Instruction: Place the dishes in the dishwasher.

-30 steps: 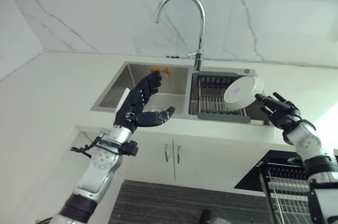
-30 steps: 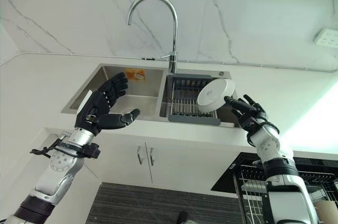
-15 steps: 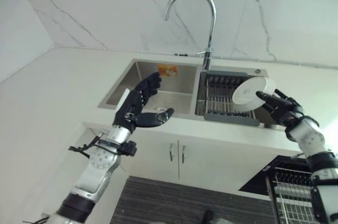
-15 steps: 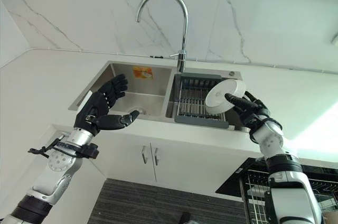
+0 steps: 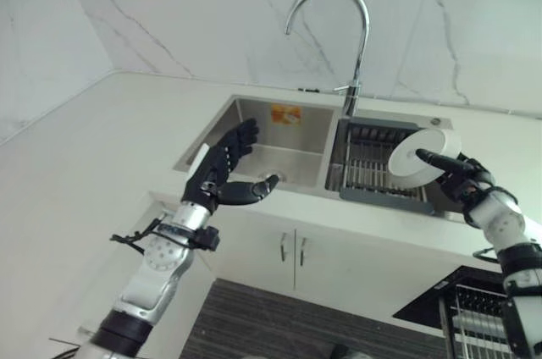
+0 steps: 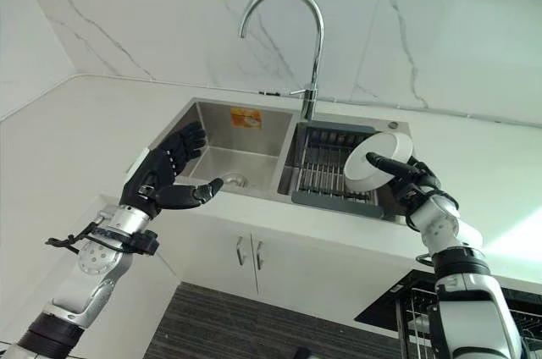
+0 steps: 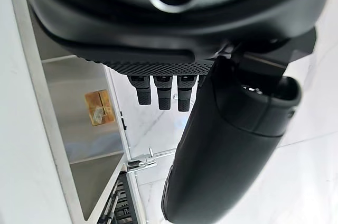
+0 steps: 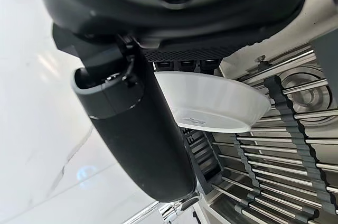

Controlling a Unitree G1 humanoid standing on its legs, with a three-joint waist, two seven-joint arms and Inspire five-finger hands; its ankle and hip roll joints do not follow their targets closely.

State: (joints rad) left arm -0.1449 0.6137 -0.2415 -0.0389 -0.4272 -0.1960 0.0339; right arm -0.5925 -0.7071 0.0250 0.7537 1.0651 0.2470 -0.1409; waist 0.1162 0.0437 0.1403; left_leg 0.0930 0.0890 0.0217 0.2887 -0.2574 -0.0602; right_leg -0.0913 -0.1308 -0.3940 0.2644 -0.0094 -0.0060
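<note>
Left eye view: right robot hand [image 5: 464, 183] is open around the white dish [image 5: 421, 152] above the sink rack [image 5: 373, 174]. Right wrist view confirms that. Left robot hand [image 5: 222, 174], spread empty, hangs left of the rack. Reach-and-grasp step; next, probably lift out and carry to the dishwasher [image 5: 483, 325] below.

Left robot hand [image 7: 174, 49], fingers straight, above the steel sink [image 7: 79, 129].

Both eye views look down from the head at the sink [image 5: 279, 135] and tap [image 6: 292, 37] — the same scene, slightly offset. Each wrist view peers along its own robot hand from very close — both toward the sink.
</note>
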